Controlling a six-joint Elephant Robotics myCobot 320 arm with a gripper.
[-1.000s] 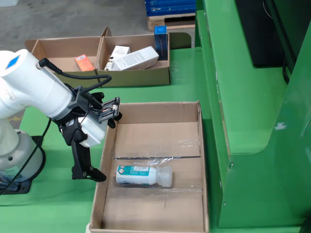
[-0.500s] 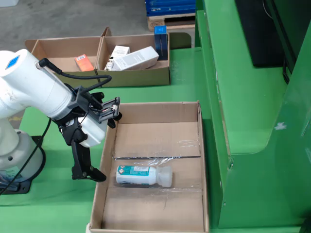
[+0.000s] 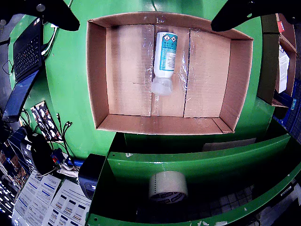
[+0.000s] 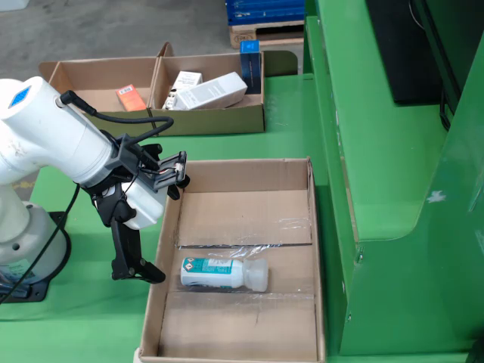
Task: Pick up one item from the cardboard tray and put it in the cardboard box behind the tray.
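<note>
A white bottle with a teal label (image 4: 223, 274) lies on its side on the floor of the large open cardboard box (image 4: 302, 178). In the gripper's own view the bottle (image 3: 165, 61) lies below me, cap end toward the near wall of the box (image 3: 96, 75). My gripper (image 4: 162, 227) hangs over the box's left wall, open and empty. Its black fingers (image 3: 56, 14) spread wide at the top corners of that view, around the gripper's midpoint (image 3: 146, 21). A low two-compartment cardboard tray (image 4: 219, 121) beyond the box holds an orange pack (image 4: 130, 97), white cartons (image 4: 212, 91) and a blue carton (image 4: 250, 64).
A tall green panel (image 4: 378, 151) stands along the box's right side. A roll of tape (image 3: 168, 187) sits in a green bin below the box. A laptop (image 3: 28, 47) and cables (image 3: 51, 136) lie at the left. The arm's white base (image 4: 26, 242) stands left of the box.
</note>
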